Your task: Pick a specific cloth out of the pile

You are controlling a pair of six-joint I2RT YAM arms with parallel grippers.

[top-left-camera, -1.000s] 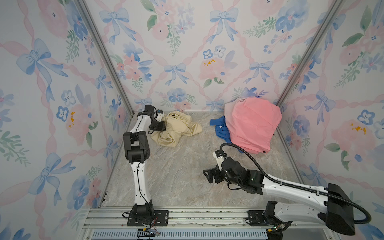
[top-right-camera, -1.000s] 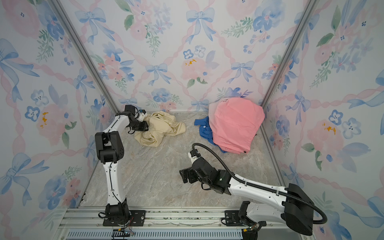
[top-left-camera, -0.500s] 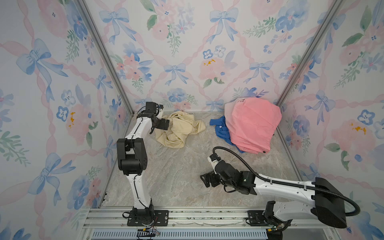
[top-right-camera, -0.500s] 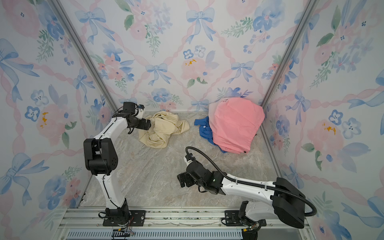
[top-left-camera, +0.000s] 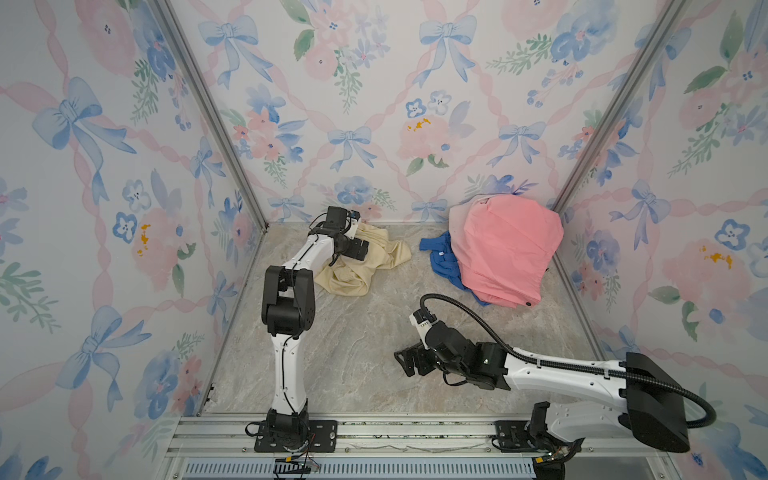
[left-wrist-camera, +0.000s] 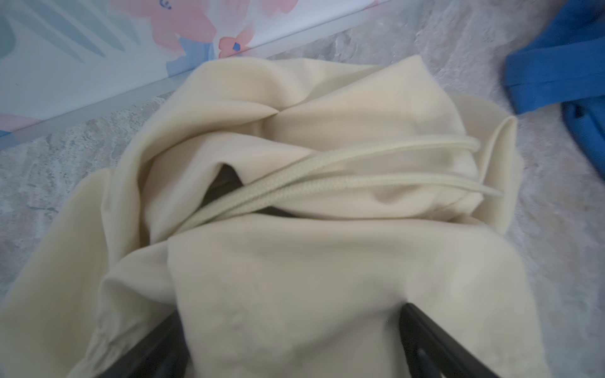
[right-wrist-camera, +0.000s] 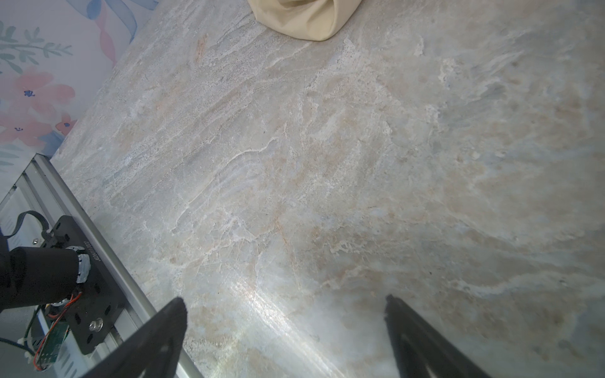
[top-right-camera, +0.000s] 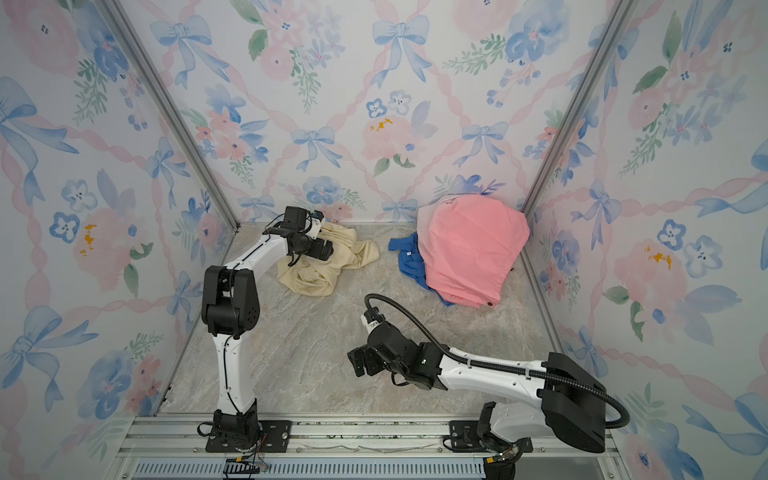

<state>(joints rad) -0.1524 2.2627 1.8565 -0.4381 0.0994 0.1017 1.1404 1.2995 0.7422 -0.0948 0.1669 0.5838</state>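
The cloth [top-left-camera: 353, 278] [top-right-camera: 320, 276] is a crumpled cream-yellow garment at the back left of the table, apart from the pile. Its drawstring cords [left-wrist-camera: 343, 170] cross its folds in the left wrist view. My left gripper [top-left-camera: 358, 250] [top-right-camera: 323, 250] [left-wrist-camera: 291, 314] hovers on top of it, open, with a fold of the cloth lying between the wide-set fingers [left-wrist-camera: 432, 340]. The pile, a pink cloth [top-left-camera: 503, 249] [top-right-camera: 469, 245] over a blue garment [top-left-camera: 442, 259] [top-right-camera: 409, 262] [left-wrist-camera: 556, 75], sits at the back right. My right gripper [top-left-camera: 409, 363] [top-right-camera: 360, 362] [right-wrist-camera: 284, 307] is open over bare table at the front.
Flowered walls [top-left-camera: 124, 208] close in the marble table [top-left-camera: 353, 353] on three sides, with metal posts in the back corners. An aluminium rail [top-left-camera: 415, 432] carrying both arm bases runs along the front edge. The cloth's edge [right-wrist-camera: 301, 19] shows far off in the right wrist view.
My left gripper has opened and shifted right over the cloth, which slid a little right with it. My right gripper has drawn back slightly toward the front left.
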